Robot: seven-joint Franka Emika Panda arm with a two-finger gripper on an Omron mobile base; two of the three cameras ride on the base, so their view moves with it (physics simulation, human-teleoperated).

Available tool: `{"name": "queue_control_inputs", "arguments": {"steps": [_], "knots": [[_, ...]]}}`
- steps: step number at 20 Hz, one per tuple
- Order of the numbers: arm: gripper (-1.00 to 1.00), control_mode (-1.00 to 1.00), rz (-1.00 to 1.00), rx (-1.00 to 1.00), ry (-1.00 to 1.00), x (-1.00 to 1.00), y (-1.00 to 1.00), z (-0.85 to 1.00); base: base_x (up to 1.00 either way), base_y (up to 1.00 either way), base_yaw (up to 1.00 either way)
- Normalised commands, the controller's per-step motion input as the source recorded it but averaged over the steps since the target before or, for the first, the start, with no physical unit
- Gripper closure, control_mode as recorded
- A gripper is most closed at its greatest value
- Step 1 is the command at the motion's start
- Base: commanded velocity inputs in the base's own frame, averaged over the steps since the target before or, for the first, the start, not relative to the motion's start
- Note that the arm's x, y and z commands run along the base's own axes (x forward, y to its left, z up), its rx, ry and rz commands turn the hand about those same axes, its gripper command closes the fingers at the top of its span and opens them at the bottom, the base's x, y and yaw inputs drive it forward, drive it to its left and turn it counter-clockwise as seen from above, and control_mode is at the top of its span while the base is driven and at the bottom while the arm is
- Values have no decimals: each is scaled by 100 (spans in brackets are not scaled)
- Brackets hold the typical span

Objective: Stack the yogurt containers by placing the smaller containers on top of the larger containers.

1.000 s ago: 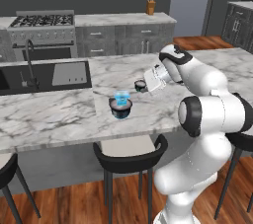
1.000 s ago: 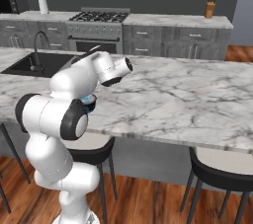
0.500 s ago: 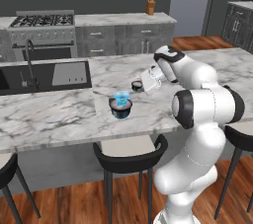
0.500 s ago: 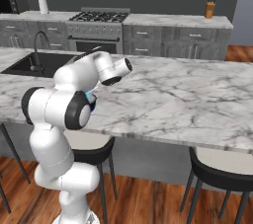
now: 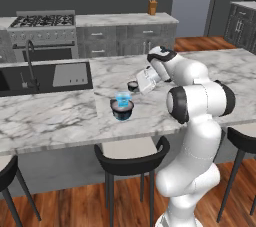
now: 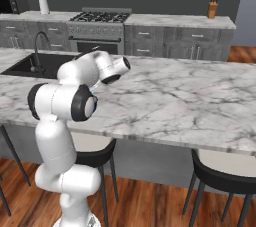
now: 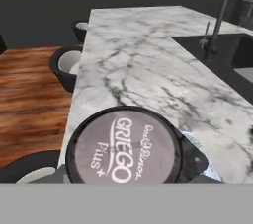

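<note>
The wide dark tub (image 5: 122,112) stands near the island counter's front edge, with the light-blue cup (image 5: 122,98) sitting upright on top of it. Just right of and behind that stack, my gripper (image 5: 136,85) is shut on the tiny dark cup (image 5: 132,87), low over the marble. In the hand view the tiny cup's dark grey lid (image 7: 126,146), printed "GRIEGO Plus+", sits very close to the camera and hides my fingertips. A sliver of pale blue (image 7: 208,170) peeks out past its right rim.
A black sink (image 5: 45,77) with a dark faucet (image 5: 30,62) is set into the counter's left part. Black stools (image 5: 131,155) stand along the counter's front edge. White marble counter (image 5: 210,68) stretches to the right of my arm. The stove and cabinets line the back wall.
My gripper has moved left with the tiny dark cup, closing on the stack of the dark tub and blue cup. The stack has not moved.
</note>
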Motion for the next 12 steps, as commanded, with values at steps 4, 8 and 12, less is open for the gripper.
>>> {"name": "queue_control_inputs", "arguments": {"steps": [4,8,12], "knots": [[100,-100,0,-4,0,38,18,-20,0,0,0],[100,-100,0,-3,0,39,18,-23,0,0,0],[100,-100,0,-1,0,32,6,-23,0,0,0]]}}
